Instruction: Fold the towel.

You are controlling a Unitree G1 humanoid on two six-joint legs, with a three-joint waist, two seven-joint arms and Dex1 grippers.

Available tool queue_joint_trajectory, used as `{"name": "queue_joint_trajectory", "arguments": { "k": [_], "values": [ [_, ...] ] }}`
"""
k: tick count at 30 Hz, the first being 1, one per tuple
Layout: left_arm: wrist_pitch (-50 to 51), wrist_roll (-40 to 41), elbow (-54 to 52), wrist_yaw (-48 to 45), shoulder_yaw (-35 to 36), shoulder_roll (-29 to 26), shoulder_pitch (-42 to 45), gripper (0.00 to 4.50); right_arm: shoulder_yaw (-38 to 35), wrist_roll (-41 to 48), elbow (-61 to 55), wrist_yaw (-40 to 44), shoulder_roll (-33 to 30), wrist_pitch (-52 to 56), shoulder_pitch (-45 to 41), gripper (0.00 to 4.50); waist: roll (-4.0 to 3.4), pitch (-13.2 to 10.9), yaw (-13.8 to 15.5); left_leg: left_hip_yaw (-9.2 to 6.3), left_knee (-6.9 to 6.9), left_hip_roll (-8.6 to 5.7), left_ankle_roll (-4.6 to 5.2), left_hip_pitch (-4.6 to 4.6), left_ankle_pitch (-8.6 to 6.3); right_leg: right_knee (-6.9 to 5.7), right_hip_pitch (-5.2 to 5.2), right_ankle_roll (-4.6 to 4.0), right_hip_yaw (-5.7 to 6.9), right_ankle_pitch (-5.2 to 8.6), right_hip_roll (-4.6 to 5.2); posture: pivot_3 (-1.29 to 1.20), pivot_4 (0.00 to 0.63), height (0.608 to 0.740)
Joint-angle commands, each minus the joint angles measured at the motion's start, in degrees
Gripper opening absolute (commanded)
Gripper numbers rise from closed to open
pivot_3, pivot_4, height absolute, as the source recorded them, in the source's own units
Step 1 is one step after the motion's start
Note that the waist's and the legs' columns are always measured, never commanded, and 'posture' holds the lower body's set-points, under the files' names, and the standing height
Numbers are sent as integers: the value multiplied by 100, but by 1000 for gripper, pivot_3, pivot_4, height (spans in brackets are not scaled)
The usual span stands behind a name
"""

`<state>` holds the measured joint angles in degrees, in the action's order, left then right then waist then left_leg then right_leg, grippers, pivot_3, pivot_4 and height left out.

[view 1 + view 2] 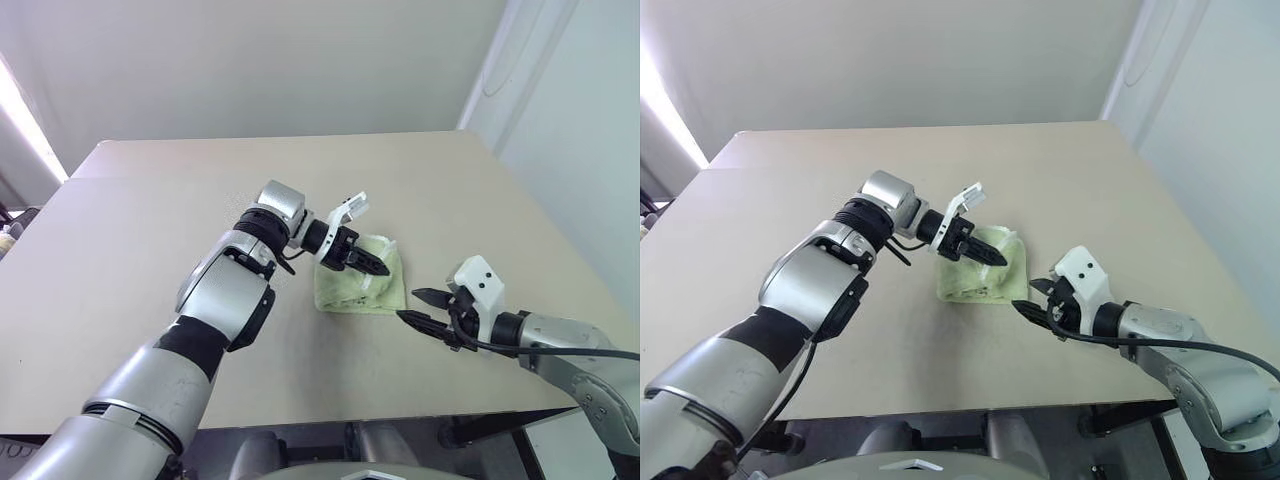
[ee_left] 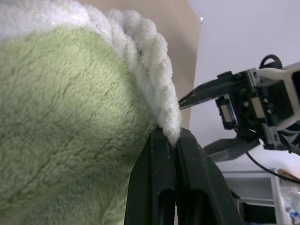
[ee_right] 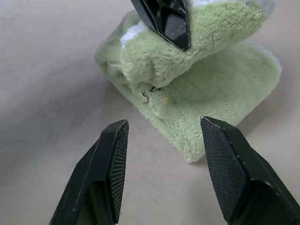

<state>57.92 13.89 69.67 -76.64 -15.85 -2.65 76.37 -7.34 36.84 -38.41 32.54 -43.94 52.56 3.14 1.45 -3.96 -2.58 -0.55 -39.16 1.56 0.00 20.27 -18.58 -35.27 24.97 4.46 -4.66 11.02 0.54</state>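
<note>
The light yellow-green towel [image 1: 352,287] lies partly doubled over on the tan table [image 1: 150,200], right of centre. My left gripper [image 1: 378,266] reaches in from the left and is shut on the towel's white stitched edge [image 2: 164,79], holding that flap raised over the lower layer [image 3: 220,89]. My right gripper [image 1: 420,306] is open just off the towel's near right corner, low over the table, with nothing between its fingers [image 3: 115,154]. In the right wrist view the left gripper's black fingertips [image 3: 166,18] hang above the folded cloth.
The table's front edge [image 1: 300,425] runs close below the right gripper, and its right edge [image 1: 560,240] lies beyond the towel. A pale wall [image 1: 300,60] stands behind the table. Some small objects [image 1: 10,238] sit off the left side.
</note>
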Motion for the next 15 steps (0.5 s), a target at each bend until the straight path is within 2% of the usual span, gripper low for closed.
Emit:
{"name": "queue_joint_trajectory", "arguments": {
  "k": [1, 2, 5, 12, 13, 15],
  "values": [
    [-313, -109, 94, 323, 343, 119, 83, 470, -155, 45, -252, -58, -25, 4, -13, 2558, 0, 0, 8, 0, 0, 0, 0, 0, 0, 0, -1, 0, 0, 0, 1, 0, 0, 712],
    [-388, -104, 116, 376, 447, 136, 40, 623, -154, 35, -249, -66, -35, 4, -10, 2558, 0, 0, 5, 0, -1, 0, 0, 0, 0, 2, -2, 1, 0, 0, 1, 0, 0, 712],
    [-485, -175, 112, 343, 539, 167, -27, 1678, -151, 18, -248, -67, -63, -4, 14, 2558, 0, 0, 3, 1, -1, -1, 0, 1, 0, 3, -5, 1, -1, 0, 1, 0, 0, 712],
    [-91, -120, 5, -431, 713, -9, 98, 4204, -100, -22, -152, -57, -101, -3, -81, 2558, 0, 0, -8, 1, 0, -1, 0, 0, 0, 3, -11, 1, -1, 0, 1, 0, 0, 712],
    [-89, -98, -63, -622, 730, -81, 117, 4478, -100, -28, -132, -42, -114, -10, -91, 2558, 0, 0, -7, 0, 0, -1, 0, -1, 0, 3, -11, 1, -1, 0, 0, 0, 0, 712],
    [-41, -30, -163, -869, 823, -271, 200, 4478, -137, -22, -74, -28, -119, -18, -140, 2558, 0, 0, -11, 0, 0, -1, 0, -1, 0, 1, -12, 0, 0, 0, 1, 0, 0, 712]
  ]
}}
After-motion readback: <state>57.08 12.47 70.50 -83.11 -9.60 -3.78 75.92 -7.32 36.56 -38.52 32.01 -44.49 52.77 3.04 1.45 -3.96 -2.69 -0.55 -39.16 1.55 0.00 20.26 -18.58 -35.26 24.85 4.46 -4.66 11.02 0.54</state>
